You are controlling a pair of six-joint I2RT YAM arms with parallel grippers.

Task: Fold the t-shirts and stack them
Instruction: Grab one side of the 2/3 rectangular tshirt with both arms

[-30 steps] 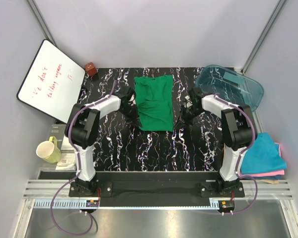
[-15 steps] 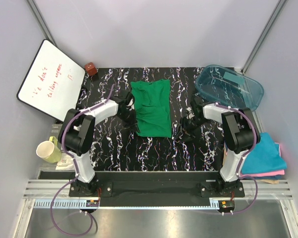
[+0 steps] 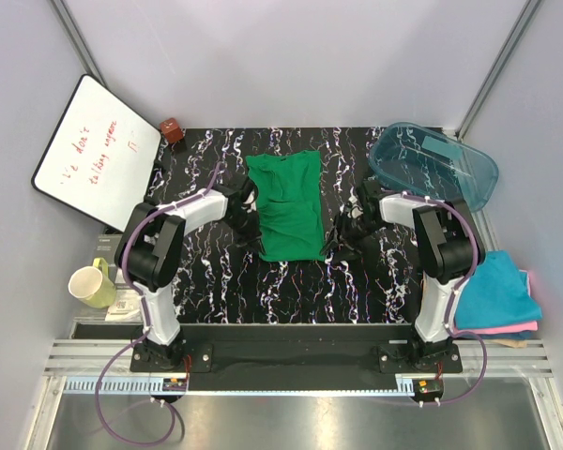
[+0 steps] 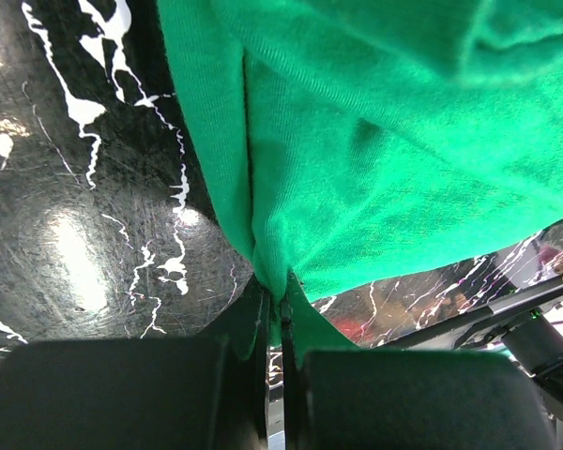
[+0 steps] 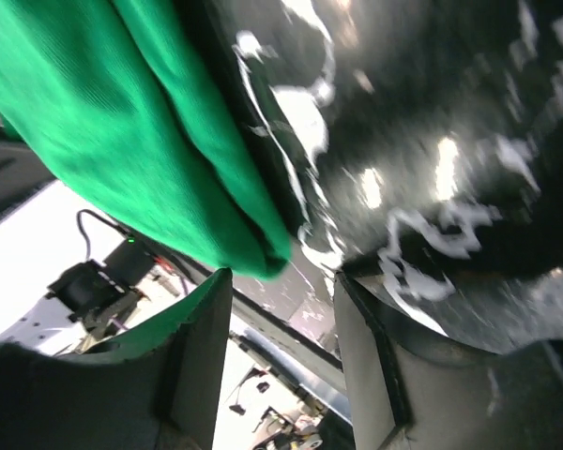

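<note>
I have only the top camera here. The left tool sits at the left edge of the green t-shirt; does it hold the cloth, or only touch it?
Observer: It holds it. In the left wrist view the left tool is shut on a thin pinch of the green t-shirt.
Operator: And the right tool, at the other edge?
Observer: Open. Its fingers stand apart with nothing clamped; the shirt's folded edge ends just at the fingertips.

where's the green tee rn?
Top view: the green t-shirt lies mid-way across the black table, its left edge pinched in the left claw; teal tub sits back right.
</note>
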